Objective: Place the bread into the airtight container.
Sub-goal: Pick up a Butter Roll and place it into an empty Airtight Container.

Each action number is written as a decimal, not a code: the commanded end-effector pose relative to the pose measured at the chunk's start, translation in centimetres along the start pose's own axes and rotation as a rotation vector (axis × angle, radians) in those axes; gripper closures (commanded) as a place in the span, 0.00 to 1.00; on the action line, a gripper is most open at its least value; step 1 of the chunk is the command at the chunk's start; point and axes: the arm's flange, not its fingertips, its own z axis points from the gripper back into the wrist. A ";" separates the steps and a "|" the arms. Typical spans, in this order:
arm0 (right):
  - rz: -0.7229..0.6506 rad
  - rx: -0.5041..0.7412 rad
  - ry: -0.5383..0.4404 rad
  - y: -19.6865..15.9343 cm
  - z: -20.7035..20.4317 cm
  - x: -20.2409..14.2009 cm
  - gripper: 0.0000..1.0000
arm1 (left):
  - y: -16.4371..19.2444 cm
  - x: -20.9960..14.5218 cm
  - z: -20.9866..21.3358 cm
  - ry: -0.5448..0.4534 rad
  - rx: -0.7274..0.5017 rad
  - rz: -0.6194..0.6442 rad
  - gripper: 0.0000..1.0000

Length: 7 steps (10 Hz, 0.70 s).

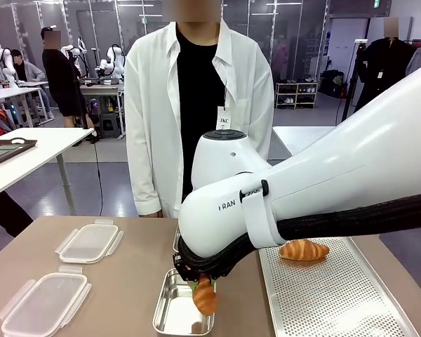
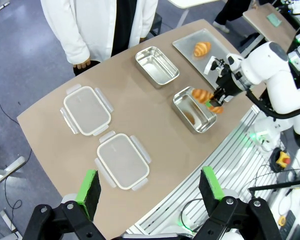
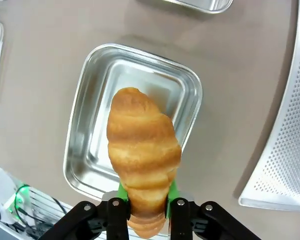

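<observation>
My right gripper (image 3: 144, 201) is shut on a golden croissant-shaped bread (image 3: 142, 150), holding it by one end. The bread (image 1: 205, 296) hangs just above the open steel airtight container (image 1: 167, 316) near the table's front edge, pointing down into it. The left wrist view shows the same bread (image 2: 202, 94) over that container (image 2: 179, 106), with the right gripper (image 2: 217, 100) beside it. High over the table, my left gripper (image 2: 150, 185) is open and holds nothing. A second bread (image 1: 304, 250) lies on the perforated tray (image 1: 337, 295) at the right.
A second steel container (image 2: 157, 66) stands farther back, toward the person in a white shirt (image 1: 196, 105). Two clear plastic lids (image 1: 89, 242) (image 1: 44, 303) lie on the left of the table. The right arm's bulk covers the middle of the front view.
</observation>
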 end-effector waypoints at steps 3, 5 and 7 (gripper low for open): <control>-0.099 -0.003 0.017 2.0 -2.7 1.2 0.68 | -0.1 0.0 0.1 0.003 -0.005 -0.018 0.00; -0.111 0.020 0.020 2.2 -3.7 2.0 0.25 | -0.1 0.0 0.1 0.003 -0.005 -0.018 0.00; -0.115 0.011 0.026 2.3 -3.8 2.1 0.00 | -0.1 0.0 0.1 0.003 -0.005 -0.018 0.00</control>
